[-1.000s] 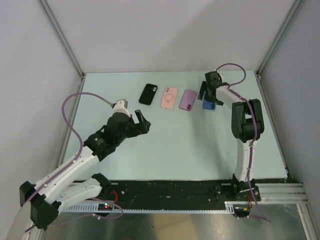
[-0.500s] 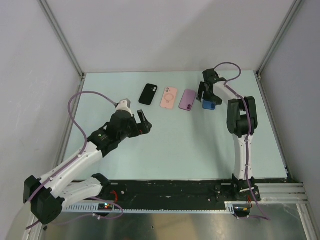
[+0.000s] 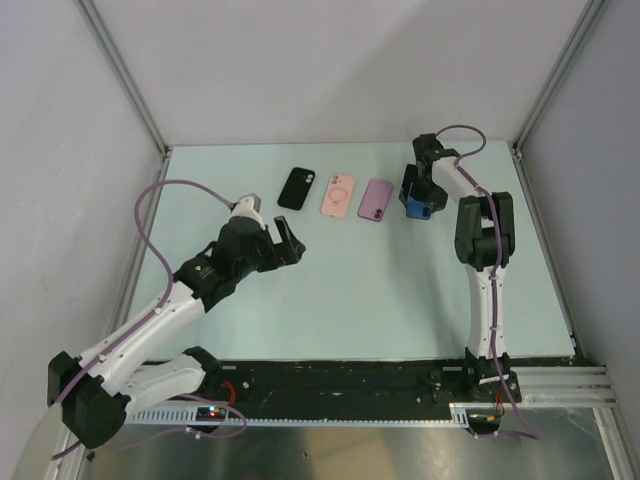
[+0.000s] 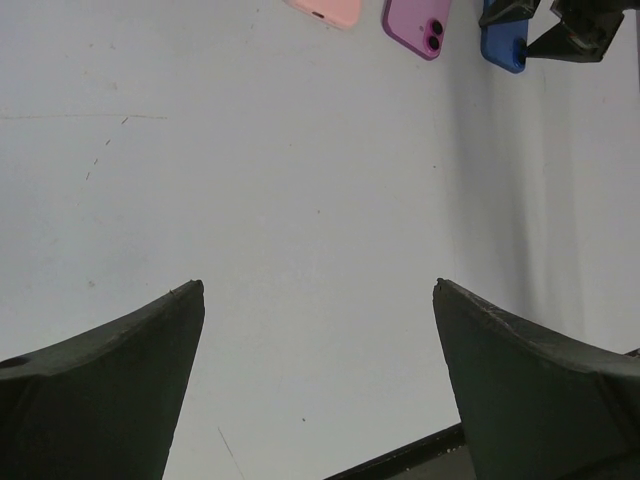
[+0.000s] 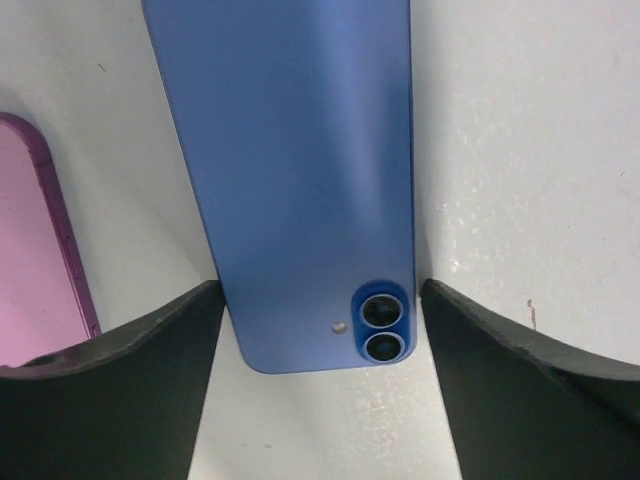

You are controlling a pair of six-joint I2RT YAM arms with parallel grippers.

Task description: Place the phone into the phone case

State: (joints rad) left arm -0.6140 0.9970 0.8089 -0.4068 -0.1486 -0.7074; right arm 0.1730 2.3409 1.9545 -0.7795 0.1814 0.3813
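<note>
Finds the blue phone (image 5: 300, 150) flat, lenses up, at 1 o'clock on the desk (image 3: 350, 300), straddled by the right claw (image 5: 320, 295), spread wide. Looks rigid, light, glassy-slick: best pinched squarely across the long edges. Left claw (image 4: 318, 290) likewise spread, near 9 o'clock.

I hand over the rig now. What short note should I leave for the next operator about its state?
Right gripper: open, straddling the blue phone, which lies back up on the table; not gripped yet.
Left gripper: open, empty, over bare table.
Pink case, purple item and black item lie in a row beside the phone.
Done: nothing cased. Left: grip the phone, seat it in a case.
</note>
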